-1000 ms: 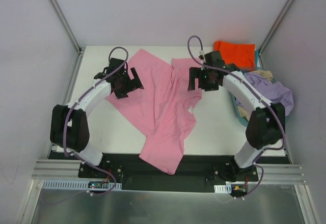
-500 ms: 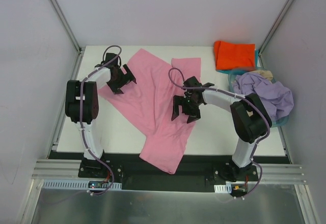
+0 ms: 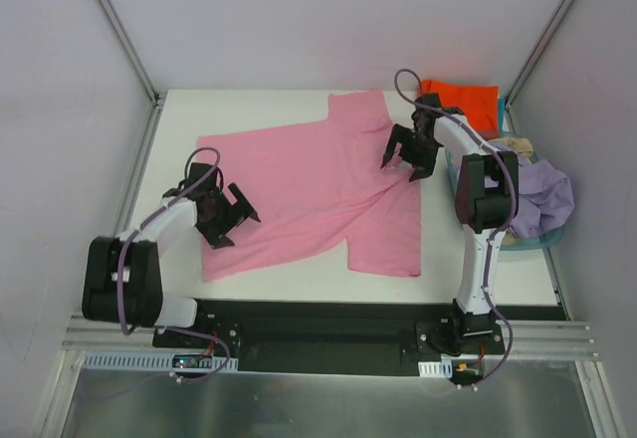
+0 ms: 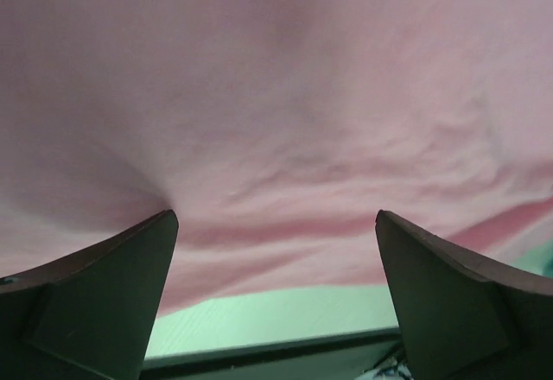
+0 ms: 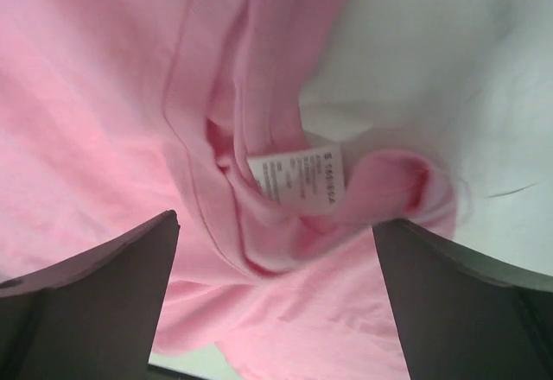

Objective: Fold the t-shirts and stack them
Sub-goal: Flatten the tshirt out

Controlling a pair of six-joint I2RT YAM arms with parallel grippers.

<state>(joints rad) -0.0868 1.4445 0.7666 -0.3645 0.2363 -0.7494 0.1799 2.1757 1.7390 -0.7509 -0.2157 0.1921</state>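
The pink t-shirt (image 3: 318, 184) lies spread fairly flat across the middle of the table, with one sleeve at the far side and one at the near right. My left gripper (image 3: 224, 216) is open at the shirt's near left hem. In the left wrist view, pink cloth (image 4: 276, 95) fills the frame beyond my open gripper (image 4: 275, 220), and nothing is held. My right gripper (image 3: 410, 149) is open over the collar at the shirt's right. In the right wrist view, the bunched collar with its white label (image 5: 298, 177) lies just beyond the open gripper (image 5: 275, 223).
A folded orange-red shirt (image 3: 460, 106) lies at the far right corner. The light blue basket (image 3: 460, 191) at the right edge holds a crumpled lavender shirt (image 3: 535, 185) and a bit of beige cloth (image 3: 510, 144). White enclosure walls stand on three sides.
The pink shirt went from a diagonal heap hanging over the near edge to lying spread flat. My left gripper moved nearer to the hem. My right gripper moved down to the collar.
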